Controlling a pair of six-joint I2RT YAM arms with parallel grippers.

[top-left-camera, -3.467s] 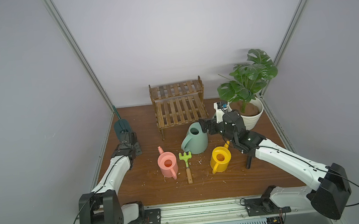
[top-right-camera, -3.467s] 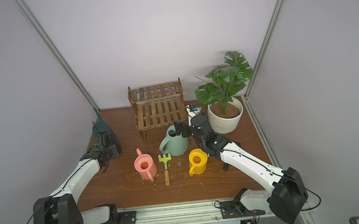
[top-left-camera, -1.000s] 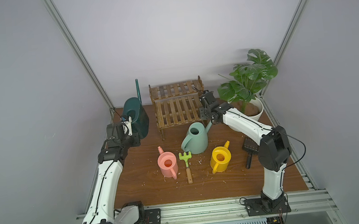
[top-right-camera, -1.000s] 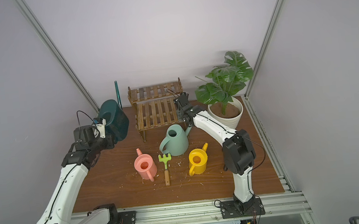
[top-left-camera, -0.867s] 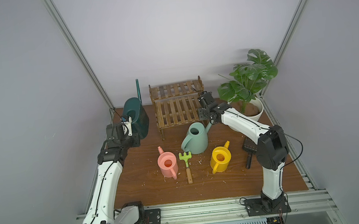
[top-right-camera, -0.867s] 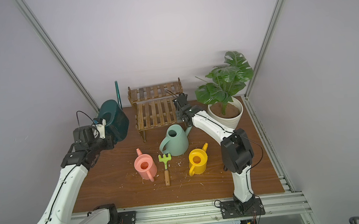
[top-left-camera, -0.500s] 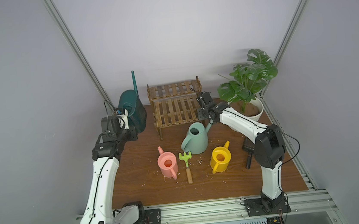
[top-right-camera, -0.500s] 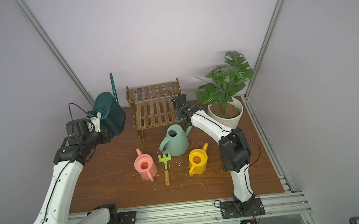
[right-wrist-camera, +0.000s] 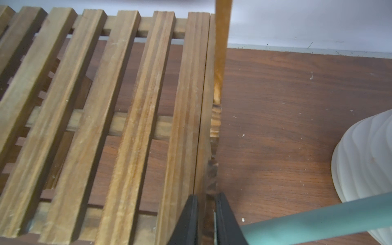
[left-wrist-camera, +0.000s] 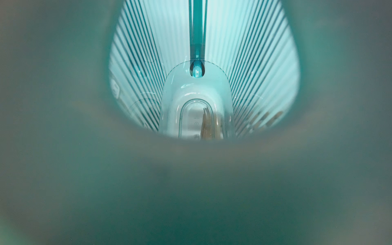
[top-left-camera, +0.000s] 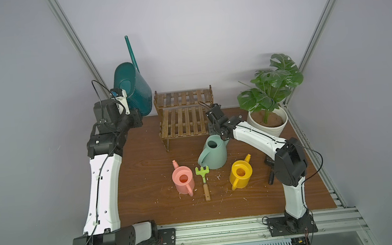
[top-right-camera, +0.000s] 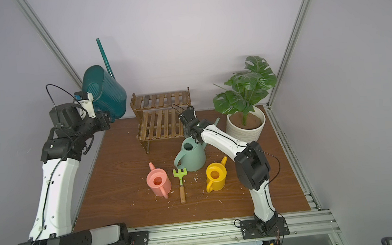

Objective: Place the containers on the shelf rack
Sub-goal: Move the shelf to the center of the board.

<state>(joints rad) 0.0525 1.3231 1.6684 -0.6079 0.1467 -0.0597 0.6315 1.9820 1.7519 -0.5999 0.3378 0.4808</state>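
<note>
A white ribbed pot [top-left-camera: 279, 129] stands at the far right corner of the brown wood-grain counter [top-left-camera: 145, 162], holding a leafy green plant [top-left-camera: 275, 81] in brown soil. A green toy rake [top-left-camera: 206, 190] (wooden handle) lies flat near the front middle. Pale specks litter the counter around it. A black tool [top-left-camera: 271, 178] lies partly hidden at right.

The inside of the teal watering can [left-wrist-camera: 254, 63] filled the left wrist view, its near rim a blur; the left claw was hidden there, and hidden behind its wrist camera [top-left-camera: 120, 96] and the can in both top views. The right wrist view cut off the right claw [right-wrist-camera: 206, 198] just past its fingertips, also the shelf rack [right-wrist-camera: 127, 106] and the white pot [right-wrist-camera: 364, 169], and blurred the spout of the mint watering can [right-wrist-camera: 318, 220]. A dark tool [top-left-camera: 271, 178] on the bench [top-left-camera: 146, 181] lay half hidden behind the right arm [top-left-camera: 255, 137].
</note>
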